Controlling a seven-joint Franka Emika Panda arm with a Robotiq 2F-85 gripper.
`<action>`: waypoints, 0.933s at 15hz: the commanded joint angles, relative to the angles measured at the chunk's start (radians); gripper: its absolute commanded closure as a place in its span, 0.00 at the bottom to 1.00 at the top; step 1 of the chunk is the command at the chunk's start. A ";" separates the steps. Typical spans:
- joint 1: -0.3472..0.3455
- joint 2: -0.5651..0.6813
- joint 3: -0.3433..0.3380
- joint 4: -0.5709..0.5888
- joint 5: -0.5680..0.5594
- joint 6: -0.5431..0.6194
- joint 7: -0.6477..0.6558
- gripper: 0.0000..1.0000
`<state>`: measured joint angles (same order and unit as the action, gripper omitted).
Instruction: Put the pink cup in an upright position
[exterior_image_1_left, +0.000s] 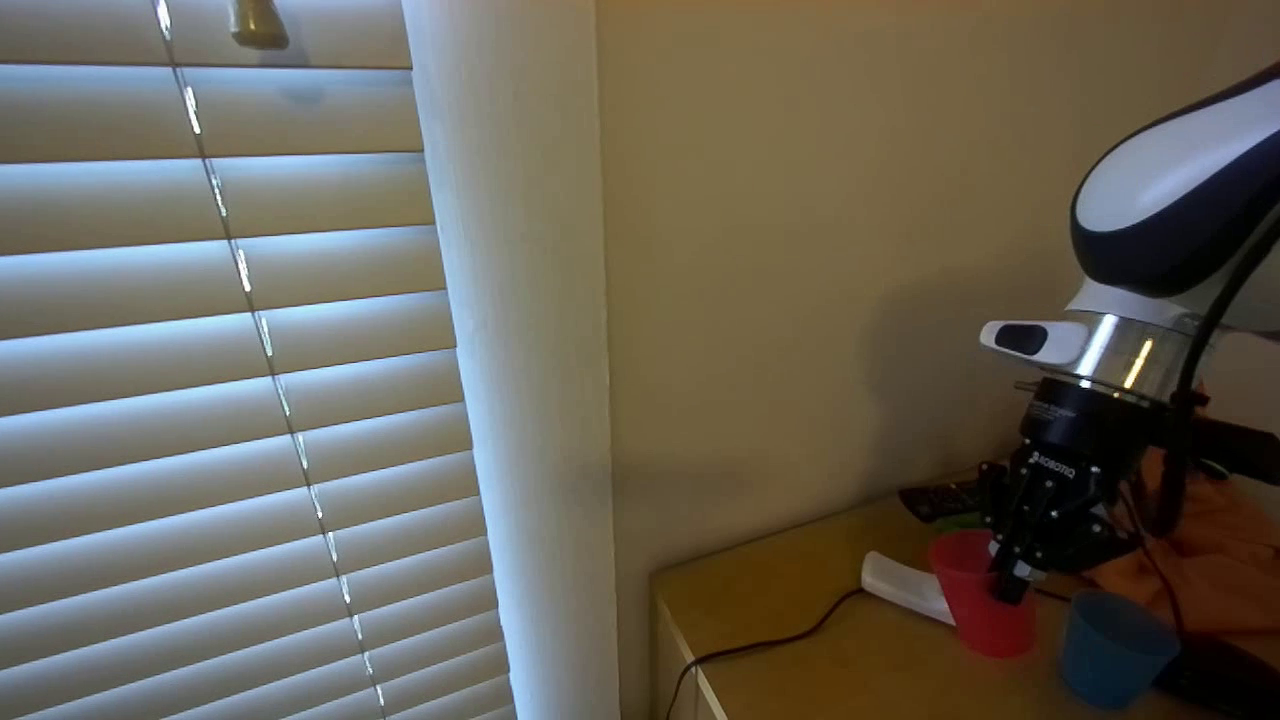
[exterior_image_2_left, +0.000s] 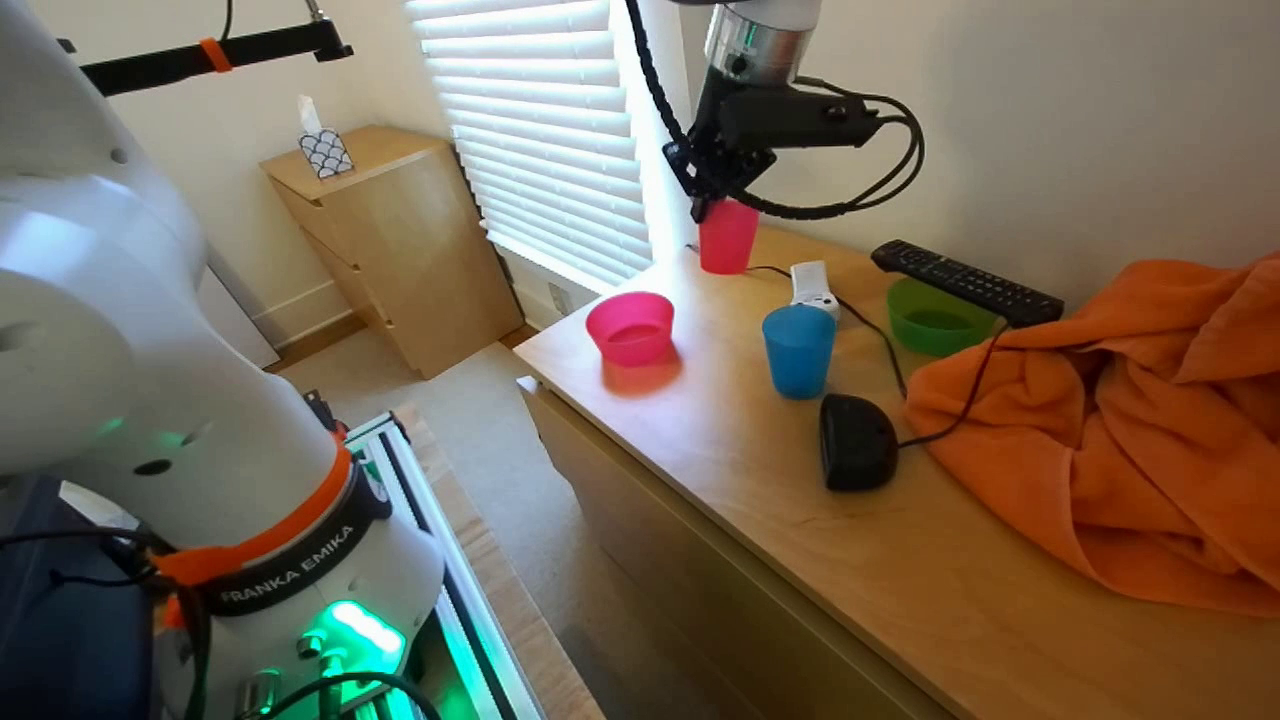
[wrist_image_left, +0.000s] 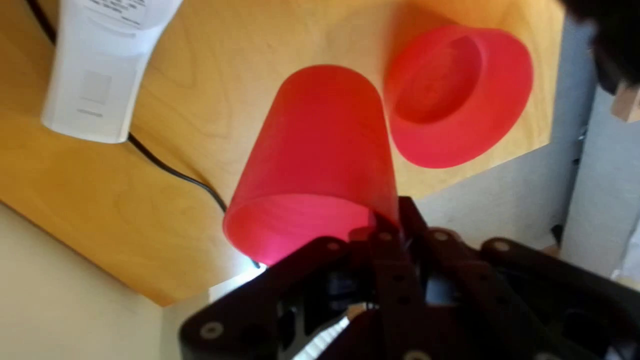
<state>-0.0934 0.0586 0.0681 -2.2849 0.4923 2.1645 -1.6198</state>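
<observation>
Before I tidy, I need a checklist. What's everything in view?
Dresser: 1, tan, beside beige wall
Pink cup: 1, pink, in gripper, mouth up
Pink bowl: 1, pink, on dresser
Blue cup: 1, blue, on dresser
White device: 1, white, on dresser
Cloth: 1, orange, on dresser
Remote: 1, black, across green bowl
Green bowl: 1, green, near cloth
Black device: 1, black, beside cloth
Cable: 1 or more, dark, across dresser
Blinds: 1 set, white, beside wall
Cabinet: 1, tan, beside blinds
Tissue box: 1, white and dark, on cabinet
Arm: 1, mostly white, over dresser
Gripper: 1, black, gripping cup's rim
</observation>
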 joint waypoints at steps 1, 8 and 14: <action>0.024 -0.004 -0.025 -0.013 0.005 0.014 -0.001 0.93; 0.047 0.066 0.002 -0.024 0.079 0.334 -0.157 0.98; 0.041 0.090 0.065 -0.050 0.376 0.346 -0.457 0.98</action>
<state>-0.0522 0.1650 0.1231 -2.2996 0.7701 2.5066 -1.9747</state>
